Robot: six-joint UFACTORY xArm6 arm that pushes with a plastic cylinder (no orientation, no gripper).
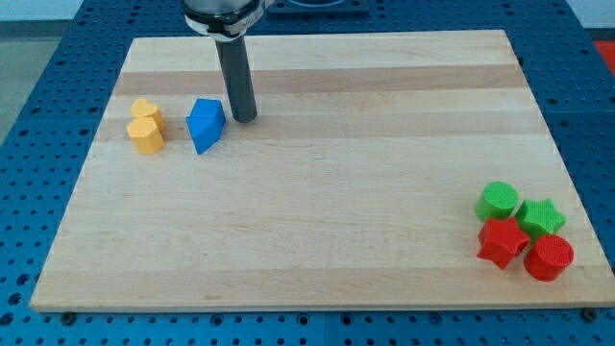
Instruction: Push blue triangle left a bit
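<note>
Blue triangle (206, 125), faceted plastic, on pale wood board (317, 192), my tip (244, 119) just right, no jaws in view

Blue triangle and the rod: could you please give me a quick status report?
My tip down on the board, just right of the blue triangle. Yellow block sits left of it, gap between. Blue cube close, right against the back of the triangle.

robotics lab bench, blue perforated mounting plate (58, 96) with a grid of holes, bare wooden board (327, 192) as desk on top, small plastic test blocks (524, 229), industrial arm mount (223, 12) overhead
</note>
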